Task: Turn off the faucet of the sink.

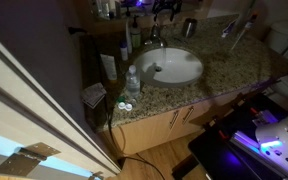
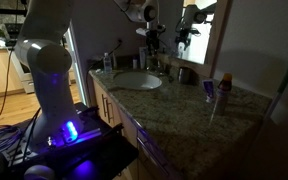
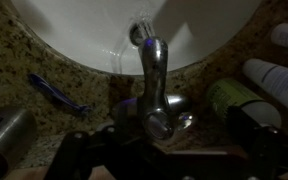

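Wrist view: end effector close above chrome faucet

From the wrist camera, the chrome faucet (image 3: 154, 80) curves its short, glossy spout over the white oval sink (image 3: 74, 35), set in a speckled brown granite worktop (image 3: 24, 60). A thin blue object (image 3: 59, 93), a dark metal cup (image 3: 4, 130) and white tubes (image 3: 274, 80) crowd the rim. The white arm (image 2: 44, 60) reaches over the basin. The end effector (image 3: 164, 150) hangs just above the faucet; its fingers are wide apart.

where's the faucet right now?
Centre of the wrist view: the faucet stands on the granite at the sink rim, spout over it, just ahead of the gripper.
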